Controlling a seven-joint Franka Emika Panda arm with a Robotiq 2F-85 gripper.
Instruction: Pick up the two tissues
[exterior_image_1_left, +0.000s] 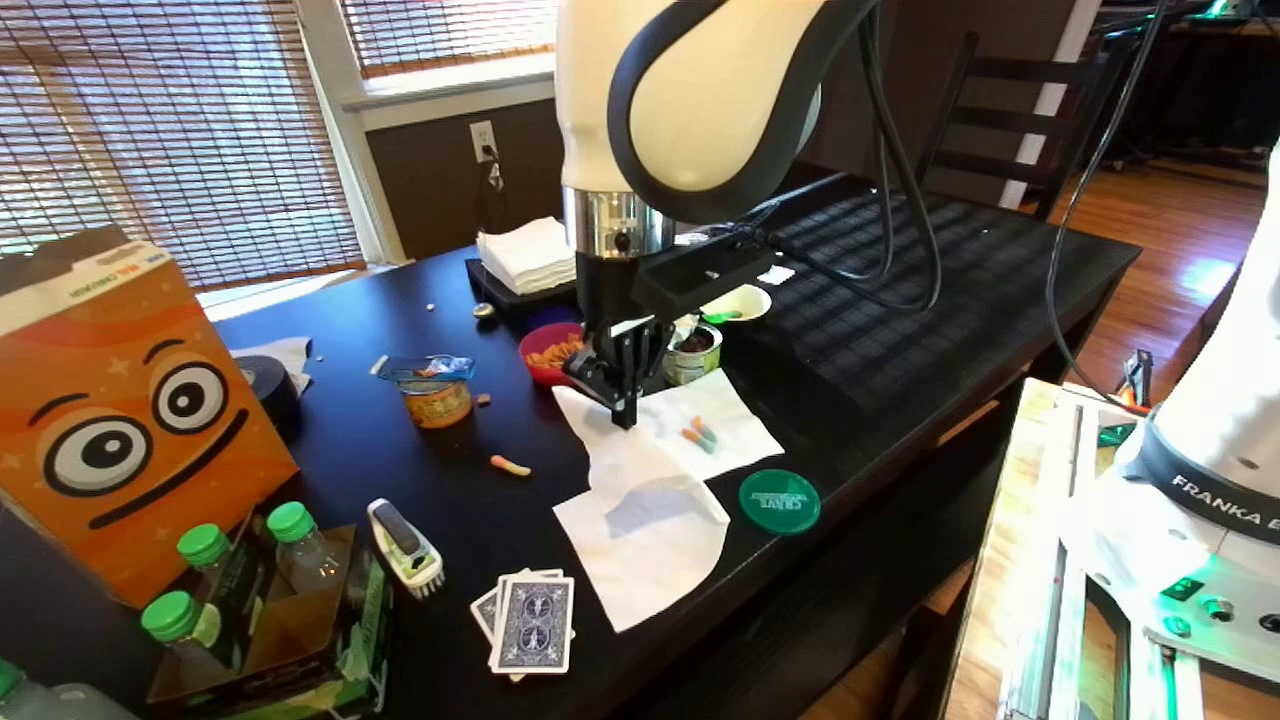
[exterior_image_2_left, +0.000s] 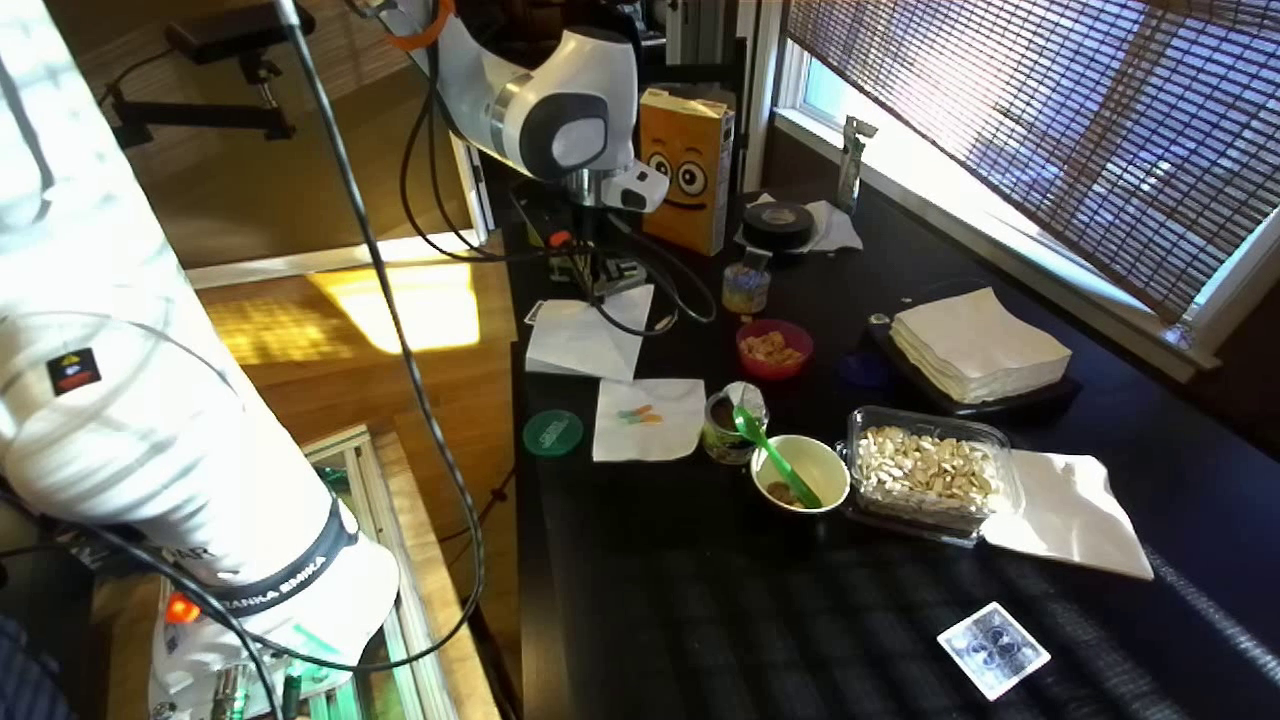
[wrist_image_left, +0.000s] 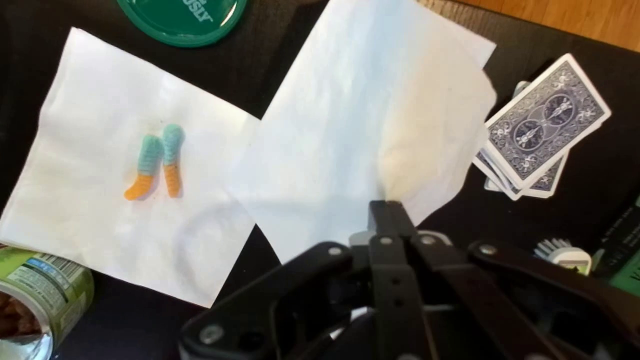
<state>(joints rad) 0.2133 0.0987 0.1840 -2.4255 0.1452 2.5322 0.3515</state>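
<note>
My gripper (exterior_image_1_left: 625, 415) is shut on a white tissue (wrist_image_left: 330, 150), seen in the wrist view with its fingertips (wrist_image_left: 387, 204) together at a raised fold. The tissue's free part (exterior_image_1_left: 640, 590) hangs down to the dark table's near side. It also shows in an exterior view (exterior_image_2_left: 580, 340). A second layer's corner shows beneath it; I cannot tell whether that is the same tissue. Another white tissue (wrist_image_left: 85, 125) lies flat beside it, partly overlapped, with two gummy worms (wrist_image_left: 150, 167) on it. It shows in both exterior views (exterior_image_1_left: 745, 435) (exterior_image_2_left: 675, 425).
A green lid (exterior_image_1_left: 780, 502), playing cards (exterior_image_1_left: 535, 625) and a brush (exterior_image_1_left: 405, 545) lie near the tissues. A can (exterior_image_1_left: 695, 358) and red bowl (exterior_image_1_left: 540, 372) stand behind the gripper. A bottle carton (exterior_image_1_left: 340, 650), white bowl (exterior_image_2_left: 835, 460) and napkin stack (exterior_image_2_left: 985, 340) stand farther off.
</note>
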